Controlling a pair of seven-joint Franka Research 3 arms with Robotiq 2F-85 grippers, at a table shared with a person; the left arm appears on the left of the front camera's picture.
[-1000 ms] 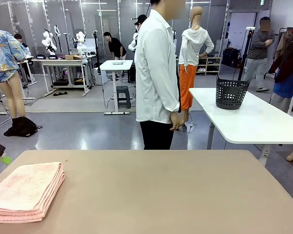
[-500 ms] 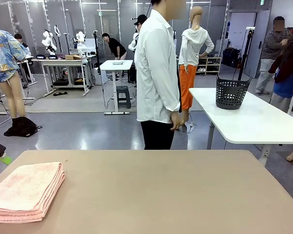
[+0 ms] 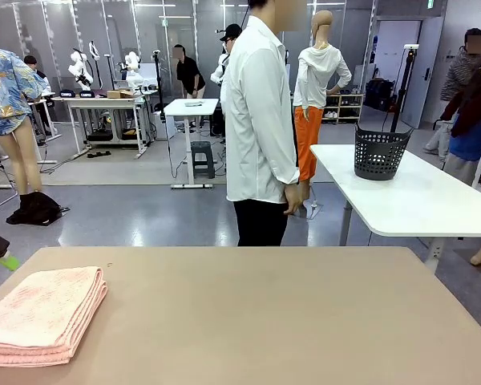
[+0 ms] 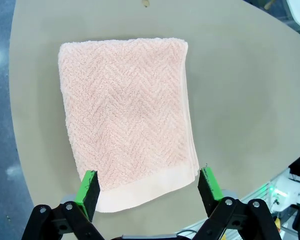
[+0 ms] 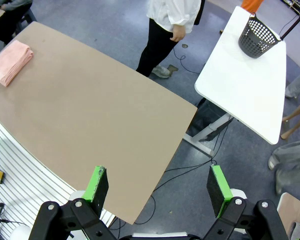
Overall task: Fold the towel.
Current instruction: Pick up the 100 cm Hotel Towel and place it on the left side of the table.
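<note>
A wide beige table [image 3: 289, 321] takes the foreground, and behind it is a busy workshop floor; a person in a white shirt [image 3: 258, 120] stands at the far side of the table, hands down. The towel [image 3: 40, 314] lies near the table's left edge, already folded into a neat thick stack of several layers — so the task looks finished or nearly so. The left gripper [image 4: 149, 186] hangs high above the towel with its fingers spread wide and nothing between them; the right gripper [image 5: 158, 190] is also released, high over the table's other end, well apart from the cloth. The towel seems soft, light and limp; its terry should not slip; I would pinch it at the smooth plain band [image 4: 150, 190], taking all layers together, because loose layers may slide apart.
</note>
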